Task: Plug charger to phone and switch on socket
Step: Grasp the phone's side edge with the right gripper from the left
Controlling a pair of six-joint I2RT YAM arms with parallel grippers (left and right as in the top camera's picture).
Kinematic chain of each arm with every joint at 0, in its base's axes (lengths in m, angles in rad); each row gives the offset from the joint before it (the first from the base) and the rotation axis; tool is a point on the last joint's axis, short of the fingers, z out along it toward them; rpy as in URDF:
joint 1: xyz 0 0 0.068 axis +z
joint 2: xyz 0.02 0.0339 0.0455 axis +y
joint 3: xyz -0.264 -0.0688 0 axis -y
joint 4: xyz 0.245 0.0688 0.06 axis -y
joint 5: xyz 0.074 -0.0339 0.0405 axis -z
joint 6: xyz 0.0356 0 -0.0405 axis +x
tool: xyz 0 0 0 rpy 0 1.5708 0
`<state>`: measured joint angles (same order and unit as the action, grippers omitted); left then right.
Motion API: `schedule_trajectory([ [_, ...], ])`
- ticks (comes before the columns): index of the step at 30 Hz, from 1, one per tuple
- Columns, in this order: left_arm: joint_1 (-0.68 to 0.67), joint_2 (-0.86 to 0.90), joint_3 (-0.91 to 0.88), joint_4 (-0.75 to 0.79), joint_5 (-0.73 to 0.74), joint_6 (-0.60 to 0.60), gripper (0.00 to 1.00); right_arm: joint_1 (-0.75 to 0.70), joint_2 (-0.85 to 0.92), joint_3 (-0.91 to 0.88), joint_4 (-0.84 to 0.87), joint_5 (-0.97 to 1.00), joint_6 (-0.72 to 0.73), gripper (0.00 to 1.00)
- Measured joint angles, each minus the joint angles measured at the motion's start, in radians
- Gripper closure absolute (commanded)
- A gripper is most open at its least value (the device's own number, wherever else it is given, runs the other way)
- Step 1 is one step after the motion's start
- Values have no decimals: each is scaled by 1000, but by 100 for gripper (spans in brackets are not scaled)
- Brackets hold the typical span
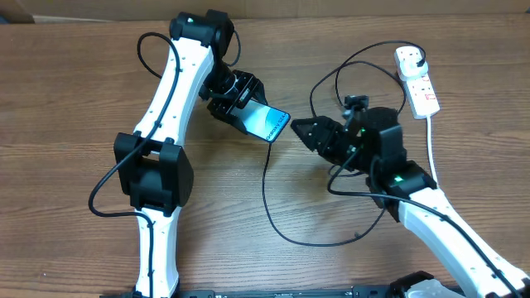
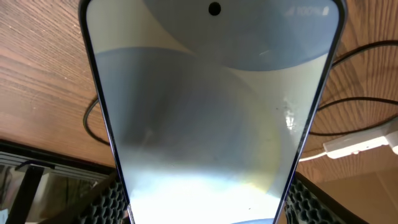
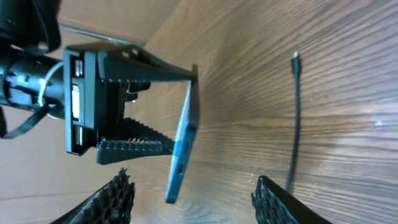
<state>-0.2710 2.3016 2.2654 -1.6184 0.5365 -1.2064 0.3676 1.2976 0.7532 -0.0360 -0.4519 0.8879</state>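
Left jaws pinch the phone [image 1: 270,124]. Right jaws are spread, empty. The charger [image 3: 295,124] lies on the desk [image 1: 66,99], unplugged. Socket [image 1: 418,79] switch comes later.

Table [image 1: 66,99] is brown wood grain, matt, with fine streaks running along it. The phone [image 2: 211,124] has a slick glass face, very glossy, catching pale glare. The charger cable [image 1: 267,194] looks thin, matt black and rubbery. The power strip [image 1: 418,83] is smooth white plastic. Arm shells [image 1: 170,91] are shiny white plastic, with matt black joints. On the right gripper [image 3: 193,186], the fingers [image 3: 112,199] are black, with a rough honeycomb texture.
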Motion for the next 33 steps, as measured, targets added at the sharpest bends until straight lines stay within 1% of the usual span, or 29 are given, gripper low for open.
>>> schedule_trajectory([
  [5, -34, 0, 0, 3, -11, -8, 96, 58, 66, 0, 26, 23, 37, 39],
  [10, -62, 0, 0, 3, -11, -12, 96, 64, 93, 0, 69, 34, 52, 39],
  [12, -70, 0, 0, 3, -11, -19, 96, 64, 93, 0, 76, 34, 55, 43],
  [21, -143, 0, 0, 29, -18, -53, 96, 64, 102, 0, 80, 56, 59, 49],
  [26, -189, -2, 0, 44, -18, -82, 96, 64, 105, 0, 77, 75, 62, 57],
  [30, -197, -4, 0, 53, -17, -104, 96, 64, 105, 0, 69, 88, 61, 63],
  [33, -197, -4, 0, 66, -17, -116, 95, 64, 106, 0, 54, 90, 61, 65],
])
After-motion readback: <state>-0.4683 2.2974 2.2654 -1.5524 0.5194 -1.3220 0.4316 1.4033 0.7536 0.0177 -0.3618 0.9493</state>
